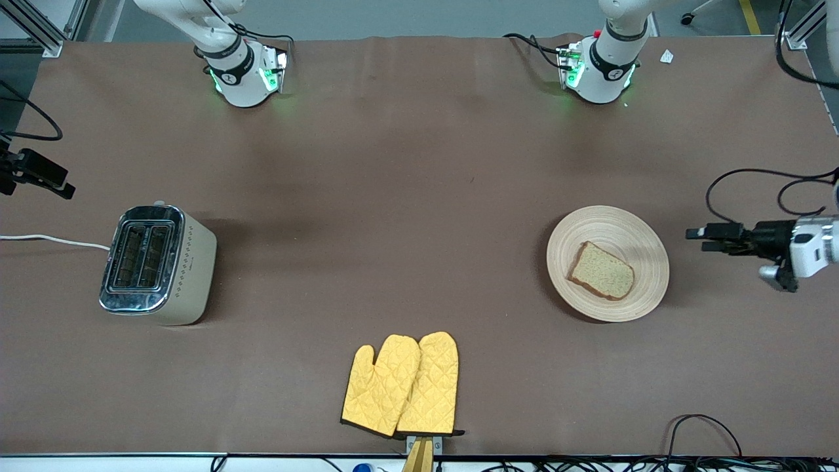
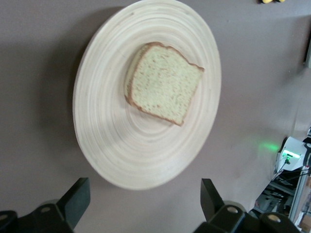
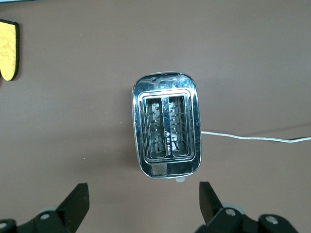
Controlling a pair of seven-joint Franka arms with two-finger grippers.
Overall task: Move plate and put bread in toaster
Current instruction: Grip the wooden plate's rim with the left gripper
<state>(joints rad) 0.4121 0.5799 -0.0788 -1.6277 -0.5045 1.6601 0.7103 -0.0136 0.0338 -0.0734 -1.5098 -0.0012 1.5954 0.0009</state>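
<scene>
The pale wooden plate [image 1: 623,229] lies toward the left arm's end of the table, with the slice of bread [image 1: 602,271] on it. Both also show in the left wrist view: the plate [image 2: 112,136] and the bread [image 2: 163,82]. My left gripper [image 1: 698,239] is open and empty, above the table, still some way to the side of the plate. The cream toaster [image 1: 187,262] with its chrome top stands toward the right arm's end, both slots empty [image 3: 166,127]. My right gripper [image 1: 62,189] is open and empty high above the table, off to the toaster's side.
A pair of yellow oven mitts [image 1: 403,387] lies near the table's front edge at the middle. The toaster's white cord [image 1: 52,240] runs off the table's end. Both arm bases [image 1: 246,78] stand along the back edge.
</scene>
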